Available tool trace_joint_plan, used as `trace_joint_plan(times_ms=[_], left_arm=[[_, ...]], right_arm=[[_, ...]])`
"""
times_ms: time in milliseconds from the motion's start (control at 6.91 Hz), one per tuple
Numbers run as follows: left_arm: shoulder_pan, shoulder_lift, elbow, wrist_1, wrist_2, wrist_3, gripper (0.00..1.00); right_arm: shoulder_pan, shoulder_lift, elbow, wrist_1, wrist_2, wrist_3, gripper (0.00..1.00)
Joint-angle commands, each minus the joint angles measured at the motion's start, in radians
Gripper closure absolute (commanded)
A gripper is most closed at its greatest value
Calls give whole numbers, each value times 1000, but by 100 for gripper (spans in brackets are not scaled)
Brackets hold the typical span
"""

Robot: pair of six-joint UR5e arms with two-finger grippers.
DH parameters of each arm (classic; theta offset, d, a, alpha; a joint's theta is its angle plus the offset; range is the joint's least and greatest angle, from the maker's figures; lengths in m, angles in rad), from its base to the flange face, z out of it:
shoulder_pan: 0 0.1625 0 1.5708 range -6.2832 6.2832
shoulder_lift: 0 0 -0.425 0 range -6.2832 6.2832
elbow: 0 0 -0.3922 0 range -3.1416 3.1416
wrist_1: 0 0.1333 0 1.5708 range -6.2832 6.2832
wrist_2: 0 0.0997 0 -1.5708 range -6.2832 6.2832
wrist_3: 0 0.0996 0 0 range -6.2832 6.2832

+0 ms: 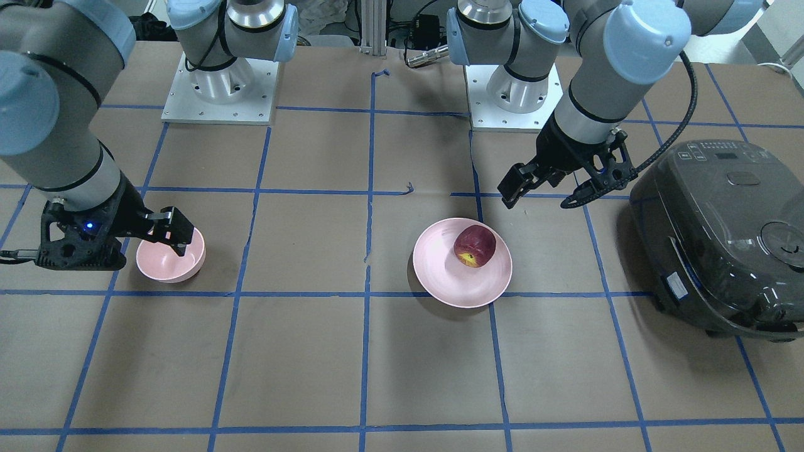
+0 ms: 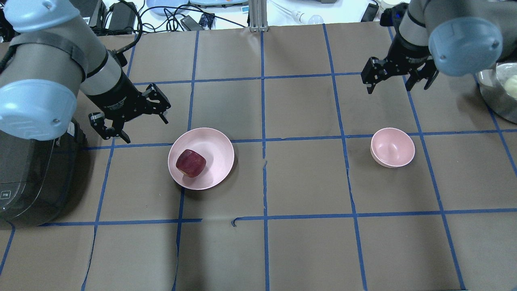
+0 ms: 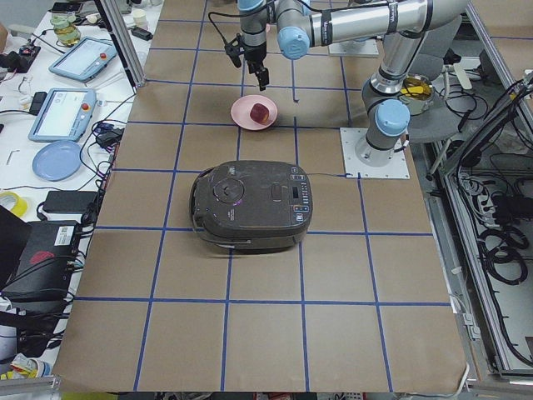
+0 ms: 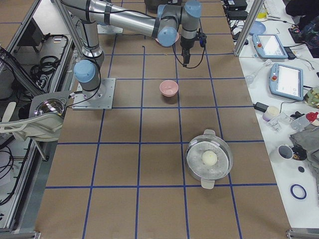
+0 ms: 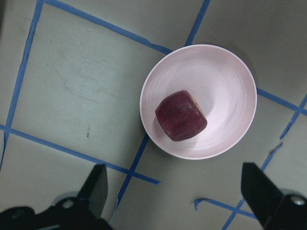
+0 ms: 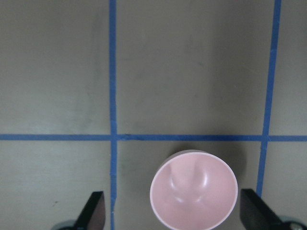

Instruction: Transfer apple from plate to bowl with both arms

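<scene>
Staging the pick: left gripper (image 2: 144,128) hovers wide open, holding nothing; the apple (image 2: 190,163) sits on the plate (image 2: 214,149), below and slightly ahead of its fingertips, untouched; right gripper (image 2: 398,83) is also spread wide and empty, with the bowl (image 2: 392,147) below, just ahead of its jaws; next you'd need the left claw centred over the apple, lowered to straddle it, then closed before lifting; expect it may roll.
</scene>
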Motion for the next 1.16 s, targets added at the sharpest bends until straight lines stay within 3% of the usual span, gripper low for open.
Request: trace_joint_plan(times_ms=[0, 145, 289, 579, 868, 1013], left_arm=[[3, -49, -115, 136, -72, -189, 0], [4, -82, -150, 220, -65, -245, 0], [4, -110, -169, 249, -62, -259, 0], [4, -161, -178, 300, -65, -311, 0], [4, -199, -179, 323, -71, -323, 0], [3, -218, -179, 352, -74, -328, 0]], right_arm=[[-184, 1, 224, -204, 12, -173, 0], [-201, 2, 297, -297, 17, -181, 0], [-206, 11, 349, -359, 38, -183, 7], [-206, 15, 376, -357, 31, -200, 84], [-206, 15, 392, -357, 23, -227, 100], [-206, 15, 388, -358, 22, -233, 100]])
